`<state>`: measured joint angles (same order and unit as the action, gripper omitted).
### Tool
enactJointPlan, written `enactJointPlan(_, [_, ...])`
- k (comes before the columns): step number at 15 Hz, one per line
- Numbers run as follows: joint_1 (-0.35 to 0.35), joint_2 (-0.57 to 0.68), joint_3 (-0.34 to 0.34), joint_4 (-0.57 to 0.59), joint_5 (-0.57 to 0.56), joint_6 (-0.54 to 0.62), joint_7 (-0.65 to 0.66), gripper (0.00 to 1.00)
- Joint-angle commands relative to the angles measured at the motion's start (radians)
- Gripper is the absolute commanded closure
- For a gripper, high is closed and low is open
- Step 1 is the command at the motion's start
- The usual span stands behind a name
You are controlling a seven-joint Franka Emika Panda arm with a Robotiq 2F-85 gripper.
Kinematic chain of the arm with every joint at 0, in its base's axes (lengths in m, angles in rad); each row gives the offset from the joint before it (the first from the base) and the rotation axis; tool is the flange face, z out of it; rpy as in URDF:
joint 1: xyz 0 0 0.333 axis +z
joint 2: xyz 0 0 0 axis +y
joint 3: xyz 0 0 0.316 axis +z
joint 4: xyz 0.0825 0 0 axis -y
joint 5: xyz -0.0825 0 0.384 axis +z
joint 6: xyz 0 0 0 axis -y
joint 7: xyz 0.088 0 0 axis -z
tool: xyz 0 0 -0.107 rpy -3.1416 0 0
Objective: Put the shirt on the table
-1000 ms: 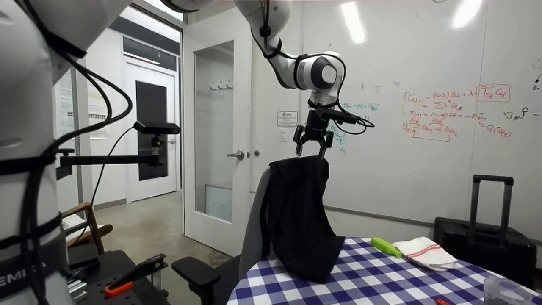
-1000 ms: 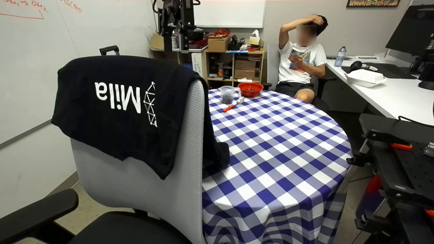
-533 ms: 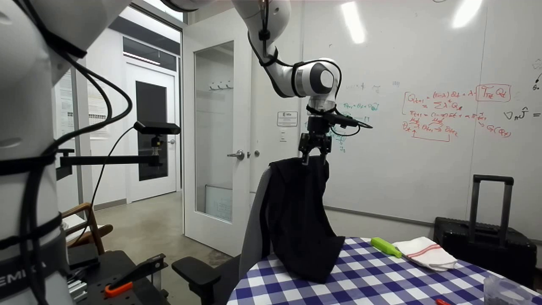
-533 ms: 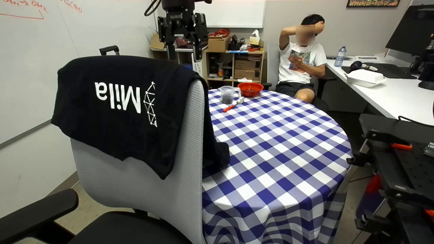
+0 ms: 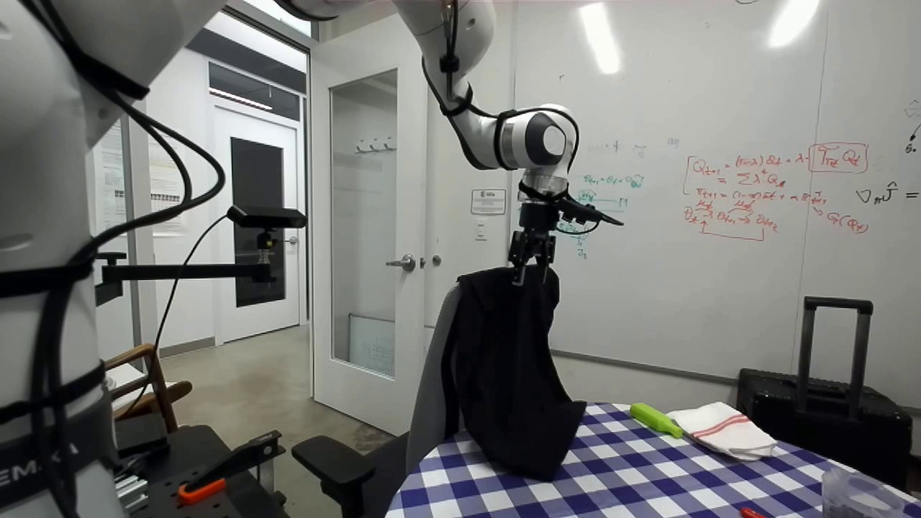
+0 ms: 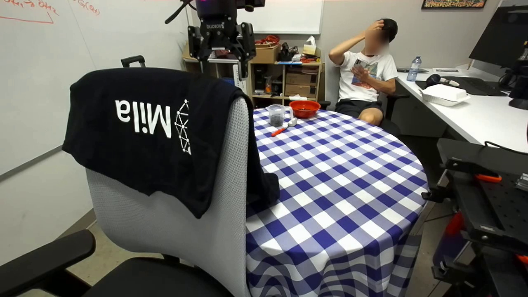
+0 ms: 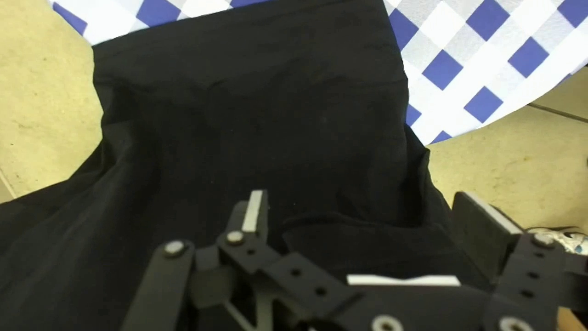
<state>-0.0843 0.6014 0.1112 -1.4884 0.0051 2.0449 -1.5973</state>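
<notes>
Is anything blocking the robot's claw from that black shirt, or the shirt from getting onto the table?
Nothing visible stands between the open gripper and the shirt. The chair's grey backrest stands between the shirt's white-printed side and the table; the shirt's other side hangs down over the table's edge.

Inverted white "Mila" marked the black cloth shirt (image 6: 150,152), "ROBOTIQ" the black two-fingered gripper (image 6: 224,71), partial "EM" the white robot arm (image 5: 36,194), and red "Qt+1" the glossy whiteboard (image 5: 683,295).

white arm (image 5: 471,43), black end effector (image 7: 359,196)
</notes>
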Motion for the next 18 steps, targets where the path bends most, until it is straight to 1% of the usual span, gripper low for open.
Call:
enactJointPlan(1, [-0.015, 0.03, 0.023, 0.042, 0.038, -0.007, -0.057, 0.0])
enactJointPlan(2, [-0.013, 0.041, 0.023, 0.056, 0.042, -0.011, -0.055, 0.0])
enactJointPlan(3, [-0.013, 0.056, 0.025, 0.075, 0.048, -0.022, -0.055, 0.11])
enactJointPlan(4, [-0.011, 0.069, 0.025, 0.091, 0.052, -0.029, -0.052, 0.28])
enactJointPlan(6, [-0.008, 0.087, 0.027, 0.115, 0.054, -0.041, -0.05, 0.4])
enactJointPlan(9, [-0.001, 0.104, 0.024, 0.132, 0.04, -0.044, -0.045, 0.64])
enactJointPlan(13, [0.005, 0.114, 0.022, 0.14, 0.032, -0.045, -0.036, 0.93])
enactJointPlan(14, [0.005, 0.112, 0.021, 0.137, 0.03, -0.044, -0.036, 0.99])
enactJointPlan(16, [0.004, 0.106, 0.019, 0.136, 0.029, -0.047, -0.032, 1.0])
enactJointPlan(18, [0.006, 0.087, 0.01, 0.141, 0.024, -0.075, -0.012, 0.99])
